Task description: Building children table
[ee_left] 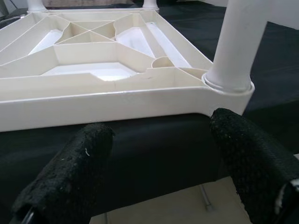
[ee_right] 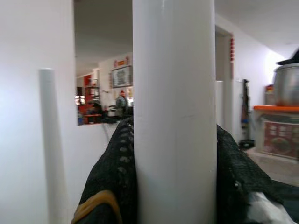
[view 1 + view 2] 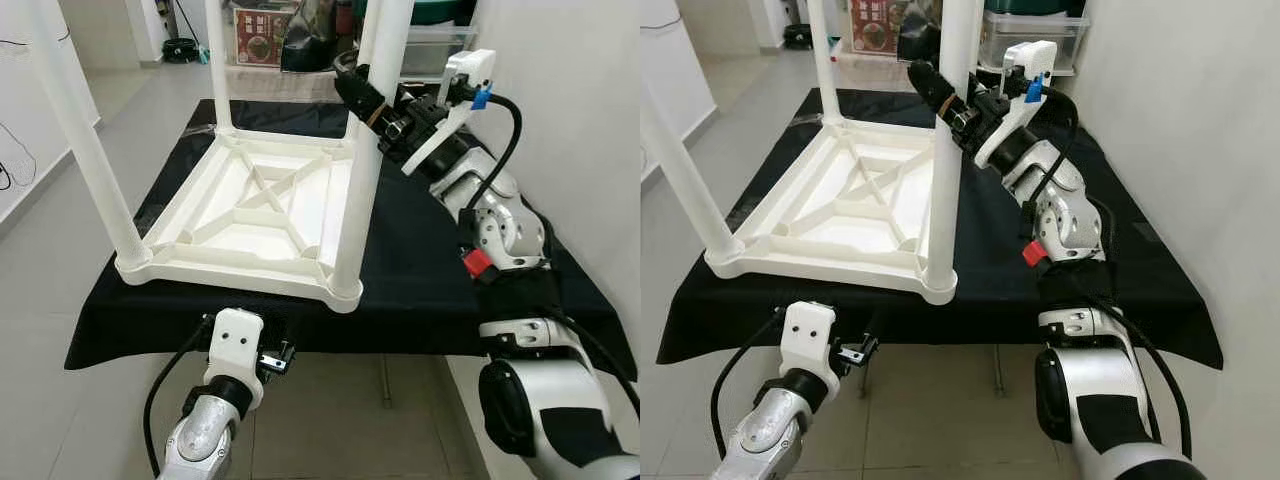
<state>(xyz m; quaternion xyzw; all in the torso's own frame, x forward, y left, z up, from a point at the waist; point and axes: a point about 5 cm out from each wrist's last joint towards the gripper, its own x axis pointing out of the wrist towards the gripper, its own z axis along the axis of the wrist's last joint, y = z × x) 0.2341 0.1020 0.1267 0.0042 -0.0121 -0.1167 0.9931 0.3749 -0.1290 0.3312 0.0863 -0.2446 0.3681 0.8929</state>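
A white plastic children's table lies upside down on a black cloth, its legs pointing up. My right gripper reaches in from the right and is shut on the near right leg, high up the leg. In the right wrist view that leg sits squeezed between the black fingers. My left gripper is open, low in front of the cloth's front edge. It points at the table's near rim and at the socket of that leg, holding nothing.
A white wall runs close along the right side. Behind the cloth-covered surface stand a printed box and a clear storage bin. Tiled floor lies open on the left and in front.
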